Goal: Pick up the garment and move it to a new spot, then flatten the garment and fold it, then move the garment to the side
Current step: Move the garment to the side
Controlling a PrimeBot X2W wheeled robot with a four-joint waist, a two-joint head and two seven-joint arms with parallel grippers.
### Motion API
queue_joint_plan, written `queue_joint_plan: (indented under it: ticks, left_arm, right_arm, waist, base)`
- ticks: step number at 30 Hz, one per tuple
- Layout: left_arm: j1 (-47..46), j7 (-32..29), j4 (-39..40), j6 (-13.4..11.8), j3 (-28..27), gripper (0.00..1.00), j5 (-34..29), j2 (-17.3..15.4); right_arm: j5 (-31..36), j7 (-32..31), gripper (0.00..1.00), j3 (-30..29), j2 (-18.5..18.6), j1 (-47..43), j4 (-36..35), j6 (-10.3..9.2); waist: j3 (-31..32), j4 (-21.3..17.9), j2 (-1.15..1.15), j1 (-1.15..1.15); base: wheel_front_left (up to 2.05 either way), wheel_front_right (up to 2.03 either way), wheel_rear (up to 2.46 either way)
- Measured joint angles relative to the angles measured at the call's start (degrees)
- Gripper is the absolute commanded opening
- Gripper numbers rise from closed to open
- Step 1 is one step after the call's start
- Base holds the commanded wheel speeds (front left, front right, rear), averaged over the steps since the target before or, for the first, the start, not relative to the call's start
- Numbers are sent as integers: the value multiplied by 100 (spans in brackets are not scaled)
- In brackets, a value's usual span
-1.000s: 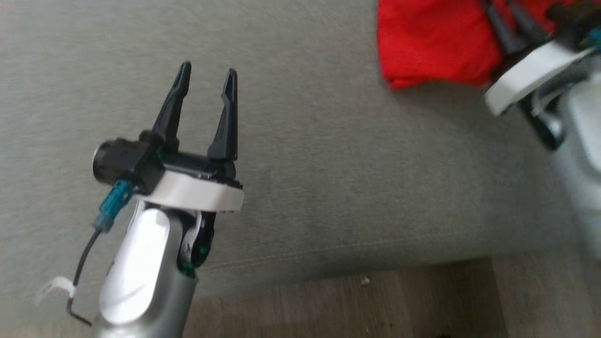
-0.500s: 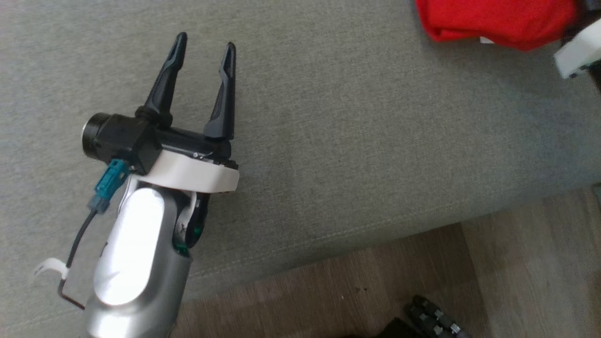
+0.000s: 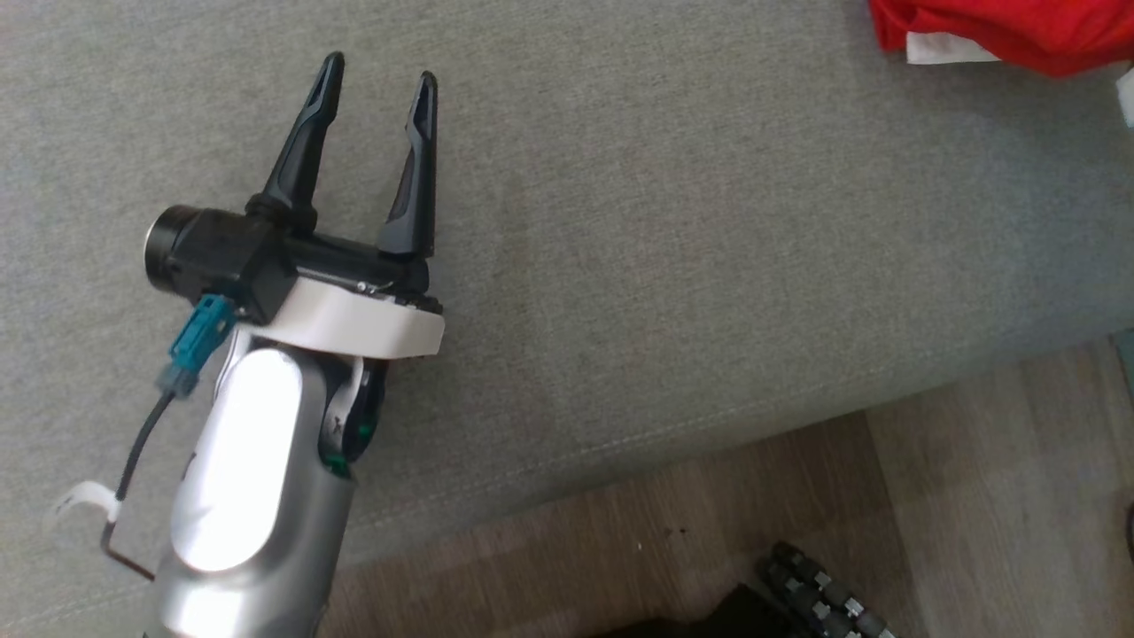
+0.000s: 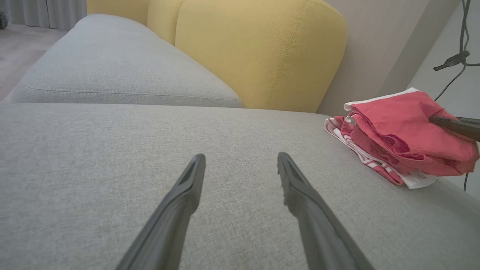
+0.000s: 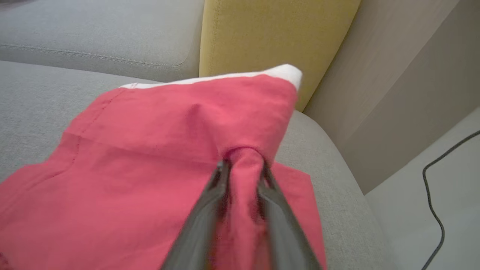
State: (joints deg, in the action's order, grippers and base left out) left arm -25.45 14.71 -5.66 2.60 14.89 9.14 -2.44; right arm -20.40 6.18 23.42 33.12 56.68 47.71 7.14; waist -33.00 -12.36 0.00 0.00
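From the head view, noting first a shift of the whole picture against a second ago, so a turn of the camera, but also a travel of the cloth: left gripper spread wide and empty over the bare grey sofa seat, as before, red garment now cut by the far right corner. From the left wrist view, seeing this garment as a folded bundle at the right end of the seat, near the yellow back cushion. From the right wrist view, finding the right gripper with a ridge of red cloth pinched between its fingers, so grasping the garment. Probably the last step, moving aside; left to do only the letting go.
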Motion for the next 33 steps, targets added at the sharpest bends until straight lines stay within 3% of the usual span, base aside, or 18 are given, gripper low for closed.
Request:
queue_joint_plan:
  ticks: [12, 18, 33]
  left_arm:
    - [9, 0, -34, -60, -41, 100, 226, 1]
    - [260, 0, 33, -165, -54, 100, 465, 1]
    - [1280, 0, 334, -375, -356, 100, 864, 1]
  right_arm:
    - [41, 137, 100, -566, -207, -5, -240, -1]
    - [220, 341, 100, -825, -660, -335, -933, -1]
    - [886, 665, 100, -1594, -1896, -2611, -2733, -1]
  waist:
    - [416, 186, 0, 0]
    - [860, 384, 0, -1]
    - [1954, 1034, 0, -1]
  base:
    - [0, 0, 0]
    - [0, 0, 0]
    - [0, 0, 0]
